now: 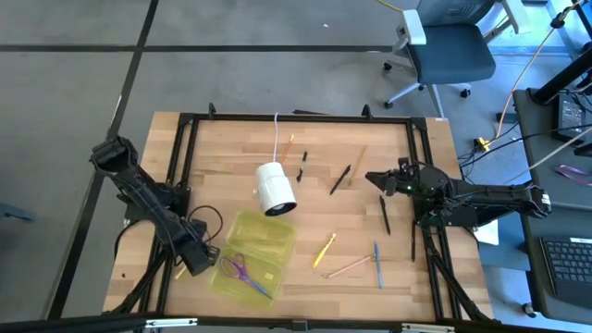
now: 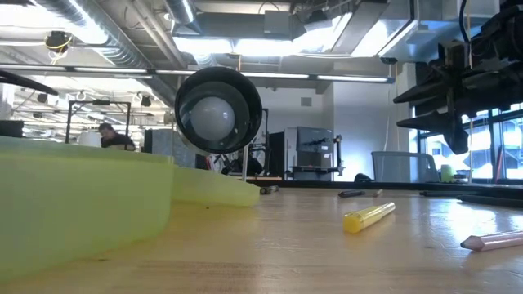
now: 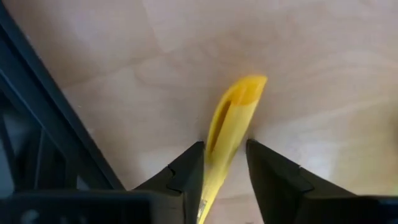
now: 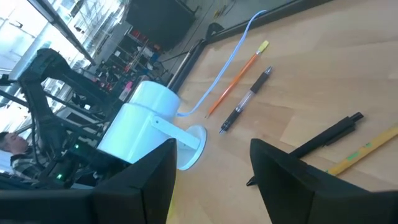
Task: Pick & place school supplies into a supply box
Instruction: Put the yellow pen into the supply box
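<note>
**Left arm at a yellow pen by the box: what may slip, and what I can't see**

While the left gripper (image 3: 225, 168) sits low at the table's left front corner, I see its two dark fingers straddling a flat yellow plastic pen (image 3: 229, 124) lying on the wood. Gaps show on both sides, so I read them as open around it, not clamped. If they close off-centre, my worry is that the pen rolls or pivots out, or gets pinched at its very end and droops on the lift. The black frame rail (image 3: 56, 118) runs close beside, and a skewed lift could knock it.

The translucent yellow-green plastic supply box (image 1: 252, 252) lies open just beside that gripper, purple-handled scissors (image 1: 242, 272) already inside it. The white cylinder on a cord (image 1: 275, 188) stands just behind the box, a likely snag on a high carry.

The right gripper (image 4: 211, 180) waits over the table's right side with its fingers parted and nothing between them.

Hidden: from above, the left arm covers most of the yellow pen. From table height, the left gripper is out of frame entirely.
</note>
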